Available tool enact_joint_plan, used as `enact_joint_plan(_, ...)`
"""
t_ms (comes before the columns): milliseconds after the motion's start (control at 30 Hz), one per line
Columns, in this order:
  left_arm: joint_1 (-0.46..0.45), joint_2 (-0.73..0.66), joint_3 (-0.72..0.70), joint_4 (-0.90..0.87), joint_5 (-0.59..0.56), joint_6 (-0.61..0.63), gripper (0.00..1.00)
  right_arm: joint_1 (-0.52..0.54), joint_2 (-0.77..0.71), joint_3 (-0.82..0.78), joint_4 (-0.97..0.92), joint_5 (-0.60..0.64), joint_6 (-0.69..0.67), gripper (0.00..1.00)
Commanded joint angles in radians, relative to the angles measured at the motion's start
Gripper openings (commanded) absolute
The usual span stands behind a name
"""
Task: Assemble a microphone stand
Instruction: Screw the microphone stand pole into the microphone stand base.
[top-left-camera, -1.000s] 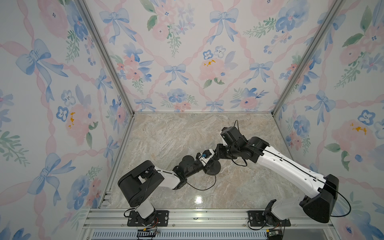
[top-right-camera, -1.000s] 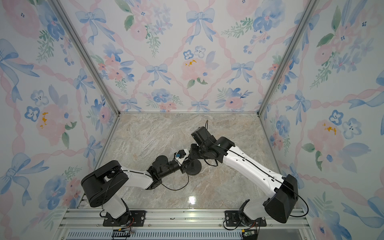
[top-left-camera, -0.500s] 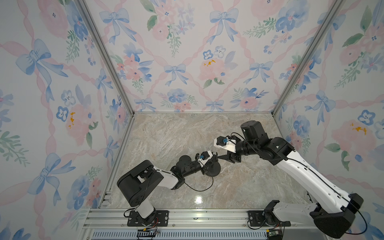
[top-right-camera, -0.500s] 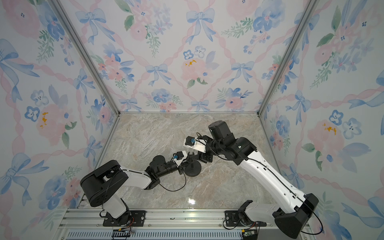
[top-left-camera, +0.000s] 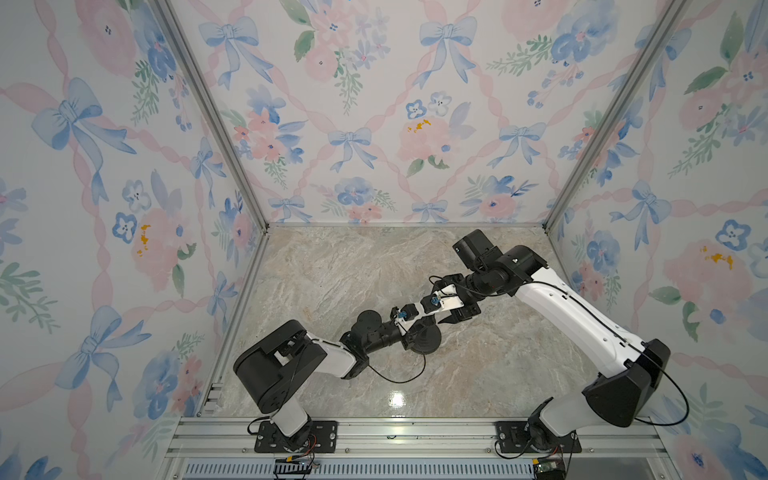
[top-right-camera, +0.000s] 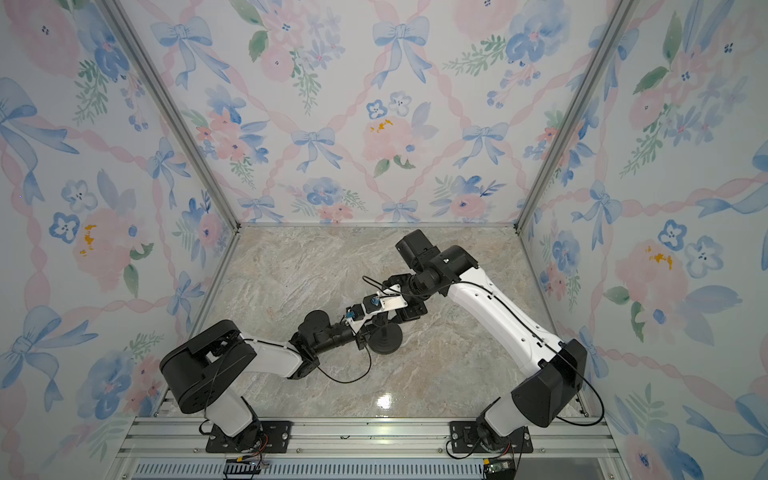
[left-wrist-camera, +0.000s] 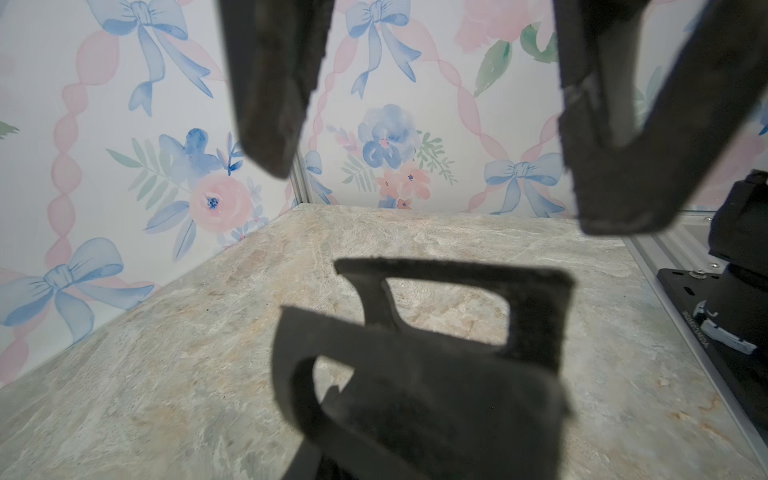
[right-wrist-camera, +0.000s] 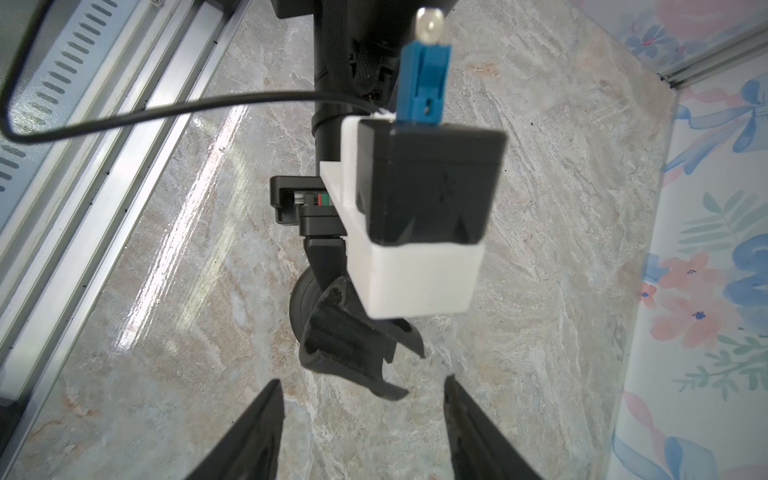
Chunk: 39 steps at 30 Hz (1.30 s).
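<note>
Microphone stand (top-left-camera: 428, 343) sits a touch toward 6 o'clock of the desk's (top-left-camera: 332, 282) middle, matte black all over. Disc base (top-right-camera: 390, 340) lies flat on the marbled top, and the rod (top-right-camera: 380, 326) stands up out of its centre. Long axis upright, so in both top views it reads as a short stub aimed at 12 o'clock.

Left gripper (top-left-camera: 410, 333) is at the stand's 8 o'clock side, pressed together right at the rod, partway up, well above the disc. Is the rod actually pinched in there? Cannot tell, it's black on black.

Right gripper (right-wrist-camera: 361, 381) is at the stand's 2 o'clock, just beside it and spread wide. In the left wrist view its fingers (left-wrist-camera: 270, 83) show well apart.

Clip head? Hard to make out. From above, the two grippers cover it. In the right wrist view the left arm's black camera on its white mount (right-wrist-camera: 415, 282) blocks most of the stand, leaving just a curved edge of the disc.
</note>
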Motion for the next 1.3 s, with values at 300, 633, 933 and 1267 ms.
enact_joint_plan(300,0.006,0.013,-0.017,-0.020,0.025,0.017,0.22,0.060,0.049,-0.051,0.002,0.092,-0.012,0.54)
enact_joint_plan(633,0.010,0.019,-0.013,-0.021,0.031,0.016,0.21,0.049,-0.044,-0.112,0.041,0.108,-0.069,0.57)
enact_joint_plan(933,0.010,0.023,-0.010,-0.020,0.034,0.011,0.24,0.064,-0.048,-0.137,0.043,0.123,-0.079,0.42)
enact_joint_plan(1267,0.010,0.027,-0.009,-0.020,0.022,0.010,0.35,0.099,0.013,-0.069,-0.014,0.179,-0.099,0.34)
